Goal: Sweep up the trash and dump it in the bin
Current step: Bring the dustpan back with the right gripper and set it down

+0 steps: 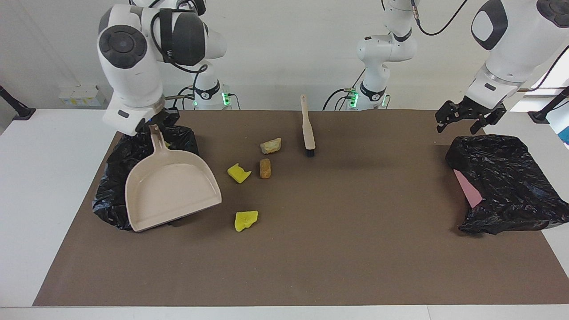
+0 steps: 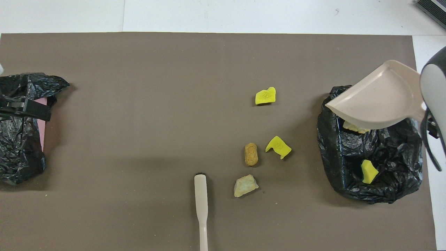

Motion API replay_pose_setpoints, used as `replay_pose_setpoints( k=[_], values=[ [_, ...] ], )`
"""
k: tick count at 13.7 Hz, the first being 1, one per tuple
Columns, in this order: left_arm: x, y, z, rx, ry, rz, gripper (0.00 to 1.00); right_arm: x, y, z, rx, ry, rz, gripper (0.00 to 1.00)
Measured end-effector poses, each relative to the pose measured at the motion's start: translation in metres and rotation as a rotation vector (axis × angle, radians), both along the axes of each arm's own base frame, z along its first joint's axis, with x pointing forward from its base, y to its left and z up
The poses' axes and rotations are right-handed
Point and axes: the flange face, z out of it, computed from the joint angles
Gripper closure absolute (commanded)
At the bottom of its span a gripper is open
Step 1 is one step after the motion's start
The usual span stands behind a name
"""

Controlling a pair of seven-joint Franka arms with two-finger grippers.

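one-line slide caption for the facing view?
Right gripper holds the emptied dustpan over the bin; four scraps remain on the mat beside the brush; left gripper waits open.

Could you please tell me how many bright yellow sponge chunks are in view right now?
3: one yellow chunk farthest out on the mat, one beside the orange-brown lump, one in the bin bag. The dustpan may hide more.

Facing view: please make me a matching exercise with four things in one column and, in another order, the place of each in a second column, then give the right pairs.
Things:
1. beige plastic dustpan
2. beige brush with black bristles
3. tan bread-like lump
4. pink flat sheet

Places:
A. lying on the brown mat, nearest the robots
B. partly under the black bag below the left gripper
C. held by the right gripper over the other black bag
D. on the mat beside the brush's bristles

Pairs: 1-C, 2-A, 3-D, 4-B
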Motion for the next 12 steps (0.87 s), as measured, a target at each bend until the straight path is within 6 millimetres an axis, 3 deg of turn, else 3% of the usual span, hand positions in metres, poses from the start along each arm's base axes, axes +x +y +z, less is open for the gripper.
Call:
replay_pose_setpoints(
  k=[5,12],
  values=[
    [0.000,0.000,-0.001,0.000,0.002,-0.001,0.00,0.009,0.132,-0.055,0.081,-0.119,-0.157,1.00],
    [-0.001,-0.001,-0.002,-0.002,0.002,-0.002,0.00,-0.018,0.291,-0.134,0.149,-0.175,-0.360,1.00]
  ],
)
